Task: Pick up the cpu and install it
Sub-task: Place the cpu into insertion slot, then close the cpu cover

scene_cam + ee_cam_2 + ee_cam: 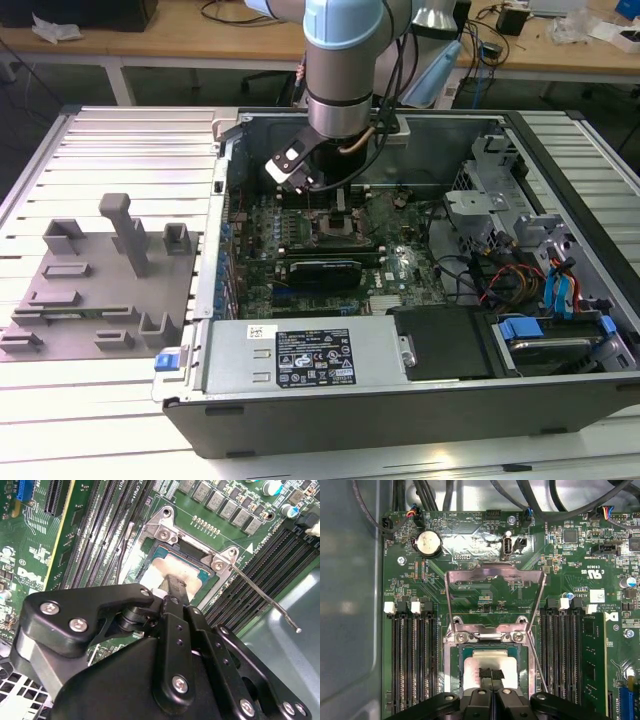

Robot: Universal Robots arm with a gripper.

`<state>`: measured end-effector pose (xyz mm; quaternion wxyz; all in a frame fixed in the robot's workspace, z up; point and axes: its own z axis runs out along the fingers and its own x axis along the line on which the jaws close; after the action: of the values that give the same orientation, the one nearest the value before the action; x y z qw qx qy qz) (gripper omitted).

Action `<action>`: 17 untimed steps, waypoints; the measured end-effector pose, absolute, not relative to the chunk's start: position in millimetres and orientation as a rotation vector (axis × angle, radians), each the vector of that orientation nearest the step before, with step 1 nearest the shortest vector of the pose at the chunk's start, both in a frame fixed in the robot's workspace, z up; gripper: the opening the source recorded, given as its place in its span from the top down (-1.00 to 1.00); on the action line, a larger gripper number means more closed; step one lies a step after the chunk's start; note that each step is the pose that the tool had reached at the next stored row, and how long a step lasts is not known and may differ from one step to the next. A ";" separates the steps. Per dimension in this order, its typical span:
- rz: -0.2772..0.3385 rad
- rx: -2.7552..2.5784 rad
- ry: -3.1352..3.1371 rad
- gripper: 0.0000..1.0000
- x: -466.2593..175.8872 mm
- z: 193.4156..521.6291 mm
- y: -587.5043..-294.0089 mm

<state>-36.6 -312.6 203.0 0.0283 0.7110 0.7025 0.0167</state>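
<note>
The gripper (490,674) was found inside the open computer case (400,412), directly above the socket frame (451,680) on the green motherboard (485,535). In both wrist views its two fingers were seen drawn narrow and closed against each other, with nothing clamped between them. The cpu (479,659) lay flat inside the socket frame, right beneath the gripper. Its pale silvery top faced up, and a darker rim was visible around it. The fingertips were set over the middle of that top. Whether they pressed on it or hung just clear could not be told.

The metal load plate (495,587) was seen swung open beyond the gripper, hinged at the far edge of the socket frame. The thin retention lever (260,596) was seen released, standing away from the frame to one side of the gripper. Rows of black memory slots (412,665) flanked the gripper on both sides.

In the exterior view, a long black expansion card (322,270) lay just beside the gripper (338,212), on its near side. A grey fixture tray (100,290) rested on the ribbed surface (110,150), well apart from the gripper towards the exterior view's left.
</note>
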 end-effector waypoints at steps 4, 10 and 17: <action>0.052 2.194 2.168 0.79 -36.6 209.5 -312.6; 0.050 2.193 2.167 0.79 -36.6 251.6 -312.5; 0.050 2.193 2.167 0.79 -36.6 252.9 -312.5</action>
<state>-36.6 -312.5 252.9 0.0289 0.7109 0.7025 0.0161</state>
